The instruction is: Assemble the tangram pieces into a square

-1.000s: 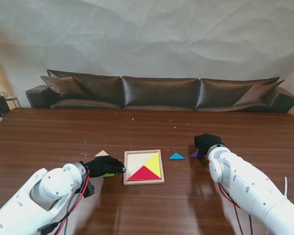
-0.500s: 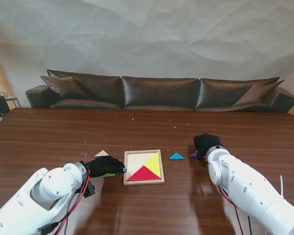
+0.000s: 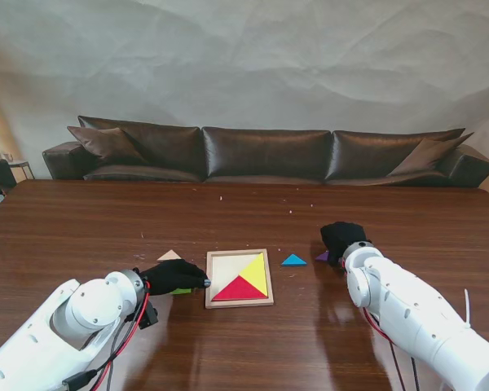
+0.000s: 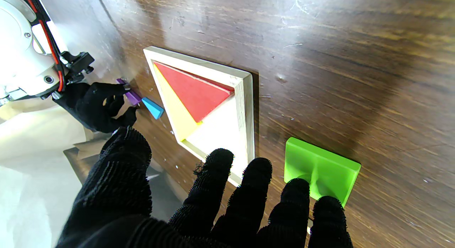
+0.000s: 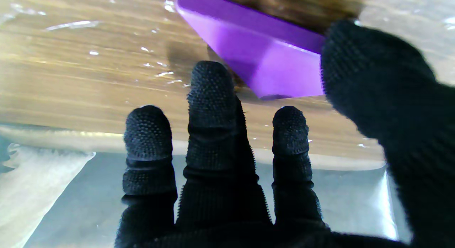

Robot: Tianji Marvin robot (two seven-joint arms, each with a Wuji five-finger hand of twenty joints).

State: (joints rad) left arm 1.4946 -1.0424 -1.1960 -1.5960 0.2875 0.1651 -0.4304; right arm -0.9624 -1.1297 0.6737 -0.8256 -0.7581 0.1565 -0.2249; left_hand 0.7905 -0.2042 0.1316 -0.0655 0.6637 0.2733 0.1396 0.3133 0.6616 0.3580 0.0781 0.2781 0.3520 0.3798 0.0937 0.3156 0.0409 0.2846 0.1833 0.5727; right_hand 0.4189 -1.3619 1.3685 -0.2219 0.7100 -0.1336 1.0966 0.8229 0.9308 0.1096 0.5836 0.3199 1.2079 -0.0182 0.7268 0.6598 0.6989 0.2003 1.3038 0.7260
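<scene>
Tangram tray mid-table, both hands low beside loose pieces.

Stand view: wooden tray (image 3: 239, 278) holds a red triangle (image 3: 239, 288) and a yellow triangle (image 3: 255, 274), rest of tray bare. Left hand (image 3: 174, 277) sits just left of the tray, over a green piece (image 3: 181, 291); tan triangle (image 3: 169, 255) lies farther from me. Blue triangle (image 3: 293, 260) is right of the tray; purple piece (image 3: 323, 257) is beside it, at the right hand (image 3: 342, 240). Left wrist view: left-hand fingers (image 4: 213, 191) spread, holding nothing, tips at the tray's edge and over the green piece (image 4: 320, 169). Right wrist view: right-hand fingers (image 5: 213, 98) apart, thumb against the purple piece (image 5: 263, 63), index tip near it; real grip or not, cannot tell.
</scene>
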